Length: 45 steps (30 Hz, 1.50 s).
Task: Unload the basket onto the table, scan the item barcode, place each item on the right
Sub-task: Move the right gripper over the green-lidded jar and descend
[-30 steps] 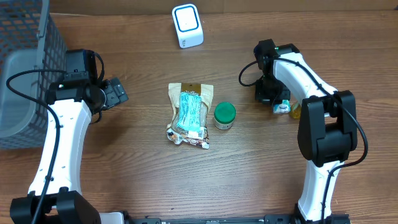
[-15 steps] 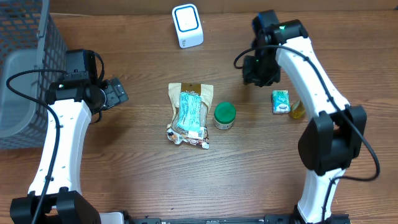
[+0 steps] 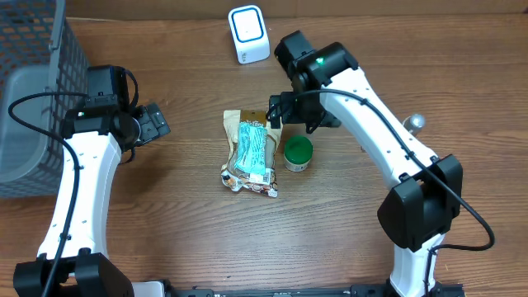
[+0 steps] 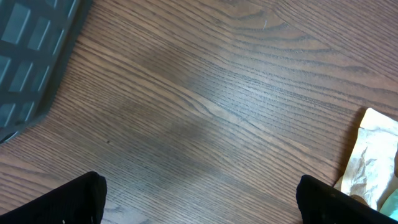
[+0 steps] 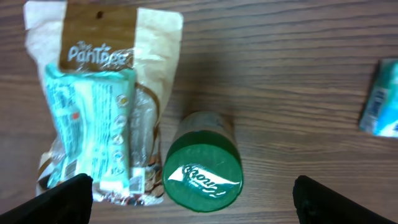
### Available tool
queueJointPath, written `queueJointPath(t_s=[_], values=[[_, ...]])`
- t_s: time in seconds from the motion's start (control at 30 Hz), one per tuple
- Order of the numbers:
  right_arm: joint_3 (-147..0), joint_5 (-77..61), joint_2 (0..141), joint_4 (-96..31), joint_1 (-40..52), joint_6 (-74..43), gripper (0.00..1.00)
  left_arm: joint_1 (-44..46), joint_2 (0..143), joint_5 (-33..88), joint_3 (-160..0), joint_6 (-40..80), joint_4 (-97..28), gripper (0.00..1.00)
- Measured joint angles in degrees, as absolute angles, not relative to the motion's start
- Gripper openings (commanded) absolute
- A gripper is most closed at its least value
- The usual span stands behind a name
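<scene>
A white barcode scanner (image 3: 248, 33) stands at the back of the table. A tan and teal snack bag (image 3: 252, 151) (image 5: 99, 99) lies flat mid-table, with a green-lidded jar (image 3: 298, 153) (image 5: 202, 171) upright just right of it. My right gripper (image 3: 299, 114) (image 5: 199, 202) hangs open over the jar, holding nothing. A small teal box (image 5: 380, 99) lies on the wood at the right edge of the right wrist view. My left gripper (image 3: 153, 124) (image 4: 199, 205) is open over bare wood, left of the bag's corner (image 4: 373, 155).
A grey mesh basket (image 3: 37, 91) (image 4: 31, 56) fills the far left. A small grey-topped object (image 3: 419, 122) shows beside the right arm. In the overhead view the right arm crosses above the table's right half and hides the teal box.
The right gripper opened and left the teal box on the table at the right. It then swung left to above the jar and bag. The left arm stayed still.
</scene>
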State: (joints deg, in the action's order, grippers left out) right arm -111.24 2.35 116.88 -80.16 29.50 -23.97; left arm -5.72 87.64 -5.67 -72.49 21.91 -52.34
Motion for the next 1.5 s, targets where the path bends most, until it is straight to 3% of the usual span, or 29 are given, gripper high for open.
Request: queueJointPath(t_s=[1.5], values=[[-111.22,4.23,116.88,-81.01,30.41,-27.42,1.0,-5.72,87.64,-5.67,-72.49,21.91,-52.34,1.0]])
